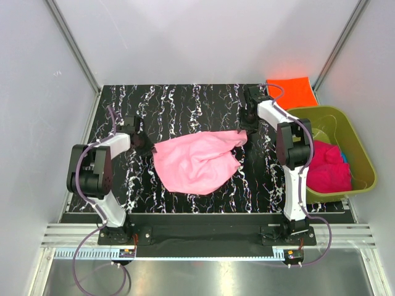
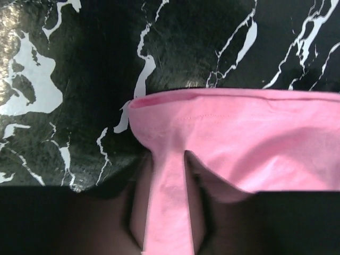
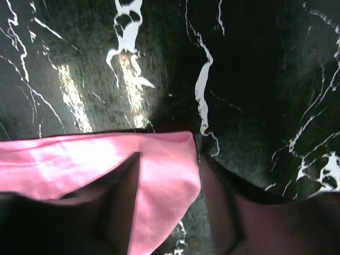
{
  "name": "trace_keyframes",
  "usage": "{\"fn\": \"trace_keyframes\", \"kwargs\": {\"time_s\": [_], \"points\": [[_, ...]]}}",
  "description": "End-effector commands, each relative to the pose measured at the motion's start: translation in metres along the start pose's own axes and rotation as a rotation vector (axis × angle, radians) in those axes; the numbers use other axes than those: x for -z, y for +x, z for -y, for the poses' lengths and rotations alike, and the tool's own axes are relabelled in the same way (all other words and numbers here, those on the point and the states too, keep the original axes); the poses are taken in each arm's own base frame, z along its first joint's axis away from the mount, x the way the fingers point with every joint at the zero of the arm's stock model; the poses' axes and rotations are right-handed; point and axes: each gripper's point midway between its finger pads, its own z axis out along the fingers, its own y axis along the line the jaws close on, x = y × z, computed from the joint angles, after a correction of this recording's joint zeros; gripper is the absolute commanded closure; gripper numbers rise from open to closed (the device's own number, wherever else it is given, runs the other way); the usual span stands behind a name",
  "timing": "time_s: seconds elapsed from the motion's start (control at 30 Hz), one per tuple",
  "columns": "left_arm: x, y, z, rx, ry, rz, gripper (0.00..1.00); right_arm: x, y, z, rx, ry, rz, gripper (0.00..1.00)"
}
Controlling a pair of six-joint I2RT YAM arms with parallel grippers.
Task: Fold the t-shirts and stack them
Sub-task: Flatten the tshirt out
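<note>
Across the table [image 1: 185, 105], pink t-shirt [image 1: 197, 163], lengthwise left-right

Soft matt cloth of the light pink t-shirt [image 1: 197, 161], stitched hem just ahead of the left gripper [image 2: 167, 204], glossy black marble-look table top [image 1: 185, 102] glaring beyond the right gripper [image 3: 164, 204], smooth olive plastic tub [image 1: 361, 154] off to its right, perhaps faintly shiny, matt magenta t-shirt [image 1: 327, 171] inside

Robotics lab cell: white panel walls [image 1: 203, 37], alu frame [image 1: 74, 46], bench-bolted arms [image 1: 92, 172].
</note>
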Motion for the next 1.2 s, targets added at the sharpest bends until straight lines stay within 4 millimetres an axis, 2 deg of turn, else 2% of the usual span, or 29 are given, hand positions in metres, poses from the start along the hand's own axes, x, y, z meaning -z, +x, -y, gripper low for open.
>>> {"fn": "trace_keyframes", "kwargs": {"time_s": [0.0, 0.07, 0.1, 0.17, 0.2, 0.23, 0.3, 0.33, 0.37, 0.4, 0.43, 0.47, 0.5, 0.53, 0.57, 0.6, 0.63, 0.67, 0.7, 0.73, 0.77, 0.8, 0.83, 0.87, 0.9, 0.93, 1.03, 1.1, 1.17], "points": [[-0.002, -0.020, 0.011, -0.028, 0.023, 0.046, 0.76, -0.010, -0.001, 0.005, 0.034, 0.010, -0.005, 0.49], [-0.003, -0.026, 0.017, -0.035, 0.040, 0.054, 0.88, -0.013, -0.001, 0.007, 0.037, 0.017, -0.003, 0.61], [-0.002, -0.027, 0.022, -0.039, 0.061, 0.049, 1.00, -0.016, -0.004, 0.012, 0.033, 0.043, 0.012, 0.78], [0.002, -0.038, 0.036, -0.047, 0.103, 0.066, 1.00, -0.012, -0.012, 0.012, 0.028, 0.055, 0.034, 0.92], [0.007, -0.041, 0.046, -0.056, 0.138, 0.066, 1.00, -0.001, -0.019, 0.013, 0.018, 0.067, 0.062, 1.00], [0.013, -0.047, 0.055, -0.068, 0.165, 0.079, 1.00, 0.012, -0.030, 0.011, 0.010, 0.067, 0.097, 1.00], [0.043, -0.072, 0.082, -0.095, 0.231, 0.146, 1.00, 0.041, -0.044, 0.007, -0.011, 0.060, 0.156, 1.00], [0.058, -0.081, 0.092, -0.109, 0.257, 0.180, 1.00, 0.080, -0.064, 0.001, -0.021, 0.042, 0.244, 1.00], [0.093, -0.100, 0.113, -0.144, 0.309, 0.262, 1.00, 0.102, -0.073, -0.002, -0.027, 0.029, 0.291, 1.00], [0.113, -0.110, 0.122, -0.158, 0.323, 0.313, 1.00, 0.145, -0.084, -0.006, -0.044, 0.004, 0.372, 1.00], [0.134, -0.118, 0.131, -0.172, 0.346, 0.357, 1.00, 0.170, -0.091, -0.010, -0.053, -0.018, 0.425, 1.00], [0.178, -0.132, 0.148, -0.207, 0.393, 0.443, 1.00, 0.192, -0.096, -0.012, -0.065, -0.039, 0.467, 1.00], [0.200, -0.140, 0.153, -0.217, 0.400, 0.494, 1.00, 0.216, -0.099, -0.015, -0.088, -0.063, 0.514, 1.00], [0.224, -0.145, 0.160, -0.240, 0.416, 0.545, 1.00, 0.258, -0.100, -0.018, -0.099, -0.108, 0.588, 1.00], [0.267, -0.150, 0.169, -0.255, 0.454, 0.627, 1.00, 0.278, -0.100, -0.020, -0.111, -0.138, 0.627, 1.00], [0.288, -0.154, 0.169, -0.255, 0.458, 0.678, 1.00, 0.300, -0.102, -0.024, -0.115, -0.177, 0.682, 1.00], [0.307, -0.155, 0.171, -0.259, 0.472, 0.723, 1.00, 0.335, -0.094, -0.027, -0.109, -0.234, 0.740, 1.00], [0.341, -0.153, 0.173, -0.268, 0.503, 0.789, 1.00, 0.354, -0.091, -0.030, -0.109, -0.270, 0.778, 1.00], [0.355, -0.151, 0.173, -0.269, 0.515, 0.817, 1.00, 0.393, -0.084, -0.032, -0.108, -0.330, 0.858, 1.00], [0.378, -0.145, 0.173, -0.274, 0.546, 0.854, 1.00, 0.406, -0.077, -0.031, -0.110, -0.350, 0.881, 1.00], [0.390, -0.140, 0.173, -0.278, 0.566, 0.868, 1.00, 0.423, -0.072, -0.030, -0.112, -0.373, 0.910, 1.00], [0.398, -0.133, 0.174, -0.287, 0.596, 0.867, 1.00, 0.455, -0.059, -0.029, -0.113, -0.419, 0.970, 1.00], [0.416, -0.123, 0.172, -0.285, 0.626, 0.889, 1.00, 0.465, -0.052, -0.027, -0.116, -0.434, 0.988, 1.00], [0.422, -0.118, 0.170, -0.284, 0.637, 0.896, 1.00, 0.476, -0.045, -0.027, -0.120, -0.456, 1.009, 1.00], [0.430, -0.115, 0.167, -0.276, 0.642, 0.914, 1.00, 0.500, -0.032, -0.028, -0.102, -0.513, 1.053, 1.00], [0.446, -0.108, 0.163, -0.274, 0.659, 0.945, 1.00, 0.505, -0.025, -0.029, -0.096, -0.533, 1.057, 1.00], [0.469, -0.096, 0.155, -0.264, 0.684, 0.992, 1.00, 0.531, -0.002, -0.037, -0.050, -0.628, 1.073, 1.00], [0.472, -0.090, 0.153, -0.270, 0.696, 0.992, 1.00, 0.541, 0.008, -0.039, -0.039, -0.669, 1.076, 1.00], [0.463, -0.088, 0.150, -0.264, 0.690, 0.974, 1.00, 0.538, 0.008, -0.039, -0.042, -0.668, 1.070, 1.00]]}}
